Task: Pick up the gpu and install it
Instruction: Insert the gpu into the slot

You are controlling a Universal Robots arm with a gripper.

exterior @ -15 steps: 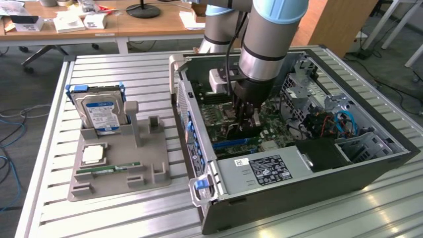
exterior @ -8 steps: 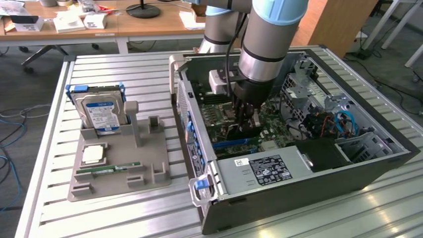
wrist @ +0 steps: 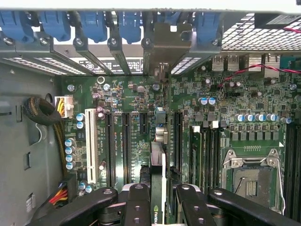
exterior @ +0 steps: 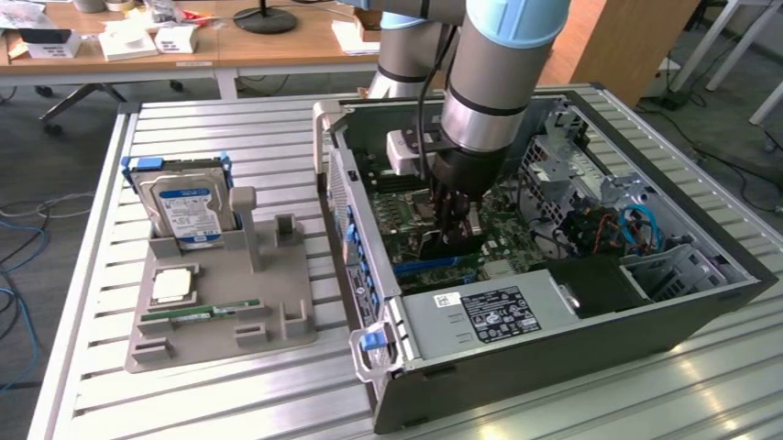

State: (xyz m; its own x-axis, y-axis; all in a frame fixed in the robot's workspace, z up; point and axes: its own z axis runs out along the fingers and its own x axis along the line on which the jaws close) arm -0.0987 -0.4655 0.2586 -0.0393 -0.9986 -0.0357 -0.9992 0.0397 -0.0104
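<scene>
Desk [exterior: 245, 137] of brushed, faintly shiny metal, holder [exterior: 220, 312] of matt grey plastic, silvery metal drive [exterior: 183, 209] with glossy label, glossy green motherboard [wrist: 131, 94], matt black claw [wrist: 162, 205], gpu [wrist: 159, 165] with dull metal bracket.

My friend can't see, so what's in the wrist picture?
The hand holds the gpu edge-on over the green motherboard, lined up with its long slots. Blue clips sit in a row beyond it, and an empty chip socket lies to one side.

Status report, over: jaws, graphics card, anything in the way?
Jaws shut on graphics card. Card edge-on at motherboard slots, seating unclear. Cable bundle off to one side, not across the card.
</scene>
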